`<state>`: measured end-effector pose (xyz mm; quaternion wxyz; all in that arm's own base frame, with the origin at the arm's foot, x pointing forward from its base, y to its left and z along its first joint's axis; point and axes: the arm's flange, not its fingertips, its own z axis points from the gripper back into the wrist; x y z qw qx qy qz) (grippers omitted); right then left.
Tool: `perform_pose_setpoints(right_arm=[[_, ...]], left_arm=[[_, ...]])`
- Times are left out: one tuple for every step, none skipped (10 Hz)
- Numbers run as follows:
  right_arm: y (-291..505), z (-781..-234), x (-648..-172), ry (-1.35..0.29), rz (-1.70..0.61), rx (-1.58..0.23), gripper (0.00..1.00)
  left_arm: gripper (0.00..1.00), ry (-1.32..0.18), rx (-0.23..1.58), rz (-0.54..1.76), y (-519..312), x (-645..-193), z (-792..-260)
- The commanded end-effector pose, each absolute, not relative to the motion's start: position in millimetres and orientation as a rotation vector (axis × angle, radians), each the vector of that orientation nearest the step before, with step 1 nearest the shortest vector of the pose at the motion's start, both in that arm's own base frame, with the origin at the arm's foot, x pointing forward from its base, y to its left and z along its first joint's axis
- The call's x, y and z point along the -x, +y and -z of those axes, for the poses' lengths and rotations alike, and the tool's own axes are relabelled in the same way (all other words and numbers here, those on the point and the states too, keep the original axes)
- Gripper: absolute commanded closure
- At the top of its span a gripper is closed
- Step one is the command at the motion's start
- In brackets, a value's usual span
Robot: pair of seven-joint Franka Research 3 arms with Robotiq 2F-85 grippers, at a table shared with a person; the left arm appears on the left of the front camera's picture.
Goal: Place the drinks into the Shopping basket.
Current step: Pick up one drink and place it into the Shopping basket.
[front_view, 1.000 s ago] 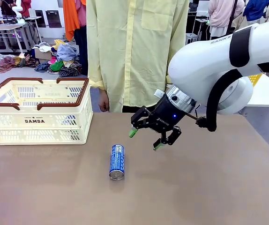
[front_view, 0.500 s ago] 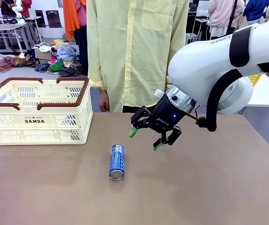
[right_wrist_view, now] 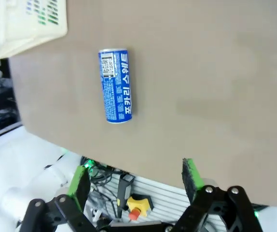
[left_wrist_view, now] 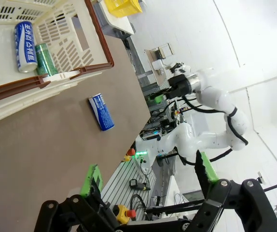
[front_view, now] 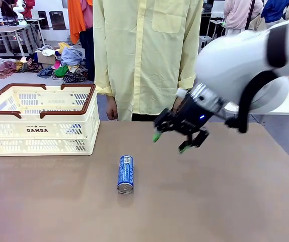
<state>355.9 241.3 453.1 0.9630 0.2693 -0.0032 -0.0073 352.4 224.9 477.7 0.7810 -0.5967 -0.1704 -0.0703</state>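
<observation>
One blue drink can [front_view: 126, 174] lies on its side on the brown table, near the middle front. The cream Shopping basket [front_view: 13, 130] with dark red rim stands at the back left. In the left wrist view the basket's wall [left_wrist_view: 66, 29] shows, with a blue can [left_wrist_view: 26, 39] and a green can [left_wrist_view: 46, 59] lying inside, and the loose blue can [left_wrist_view: 101, 111] outside. My left gripper [left_wrist_view: 148, 174] is open and empty, well away from the cans. My right gripper [front_view: 170, 142] hovers open above the table, right of the loose can [right_wrist_view: 115, 85]; its jaws [right_wrist_view: 135, 175] hold nothing.
A person in a pale yellow shirt [front_view: 144, 55] stands at the table's far edge, one hand [front_view: 111, 108] hanging by the basket's corner. A yellow mesh basket [left_wrist_view: 123, 7] sits on another table. Bare tabletop [front_view: 225, 196] lies to the right and front.
My right gripper has moved right and slightly up, away from the loose blue can. The can and basket have not moved.
</observation>
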Motion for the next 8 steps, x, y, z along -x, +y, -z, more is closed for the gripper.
perform_pose_setpoints(right_arm=[[150.6,-491.8,-350.5,-0.002,0.033,-0.724,0.0],[93.3,-511.7,-339.0,0.019,0.047,-0.883,0.0],[38.2,-525.6,-323.1,0.017,0.071,-1.029,0.0],[-19.3,-532.4,-307.6,0.031,0.064,-1.221,0.0],[-64.2,-530.8,-300.3,0.043,0.07,-1.426,0.0],[-103.1,-521.1,-298.2,0.014,0.157,-1.582,0.0],[-124.5,-506.1,-298.9,-0.005,0.219,-1.673,0.0],[-131.7,-484.3,-302.7,-0.035,0.232,-1.738,0.0]], left_arm=[[0.0,-0.37,1.288,0.146,222.3,-350.5,-479.5],[0.0,-0.37,1.288,0.146,222.3,-350.5,-479.5],[0.0,-0.37,1.288,0.146,222.3,-350.5,-479.5],[0.0,-0.37,1.288,0.146,222.3,-350.5,-479.5],[0.0,-0.37,1.288,0.146,222.3,-350.5,-479.5],[0.0,-0.37,1.288,0.146,222.3,-350.5,-479.5],[0.0,-0.37,1.288,0.146,222.3,-350.5,-479.5],[0.0,-0.37,1.288,0.146,222.3,-350.5,-479.5]])
